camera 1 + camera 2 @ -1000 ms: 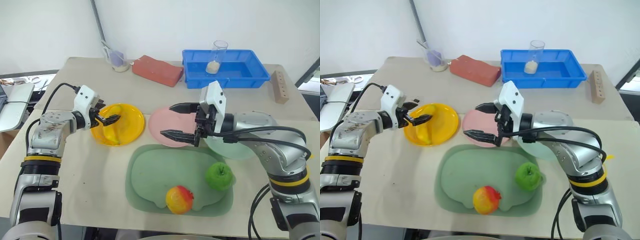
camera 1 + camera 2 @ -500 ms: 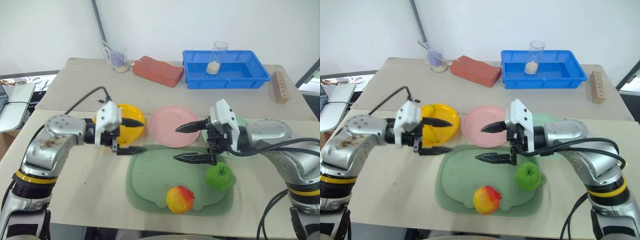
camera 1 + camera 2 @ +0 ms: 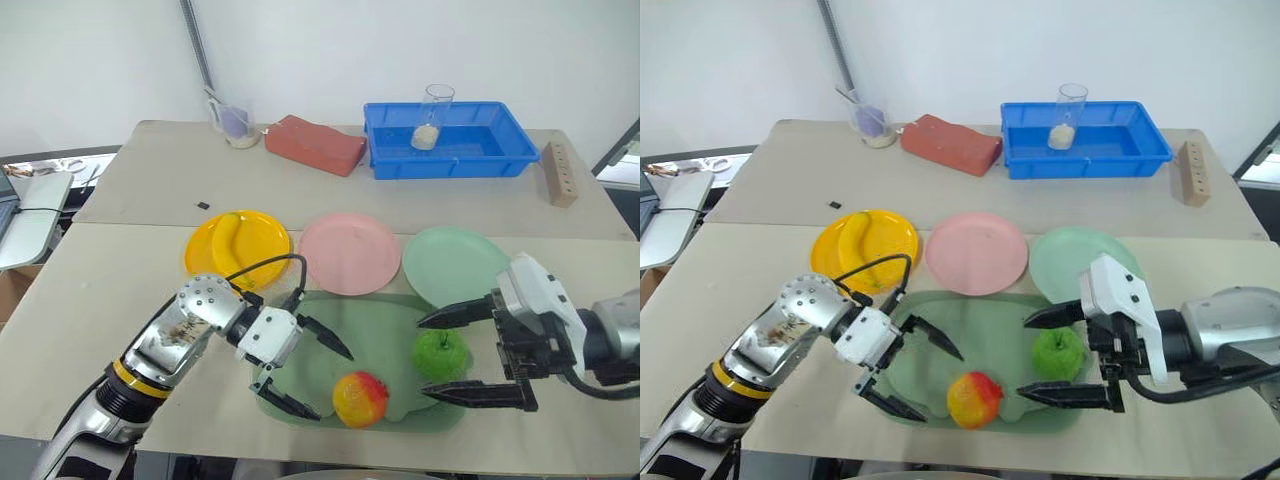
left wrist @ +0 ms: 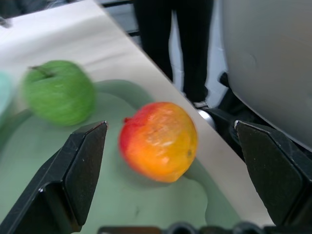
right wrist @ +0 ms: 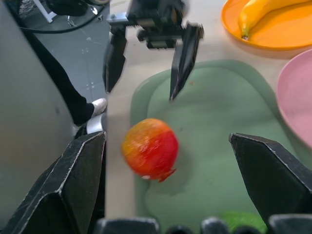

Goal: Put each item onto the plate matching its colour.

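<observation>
On the dull-green mat (image 3: 330, 340), head view: red-and-yellow fruit (image 3: 359, 398) sits near the front edge, green apple at the right side. Left gripper (image 3: 310, 380) hangs beside the red-and-yellow fruit, jaws spread wide, holding nothing. Right gripper (image 3: 460, 352) brackets the green apple w/ wide-open jaws, no grip seen. Banana (image 3: 227, 231) lies on yellow plate (image 3: 262, 240); pink plate (image 3: 350, 255) and mint plate (image 3: 450, 262) are bare.

Left wrist view: the red-and-yellow fruit sits between the 2 spread fingers (image 4: 78, 170), untouched; the green apple beyond.

Right wrist view: same fruit between its own 2 wide fingers (image 5: 73, 180), left gripper opposite, banana on the yellow plate.
</observation>
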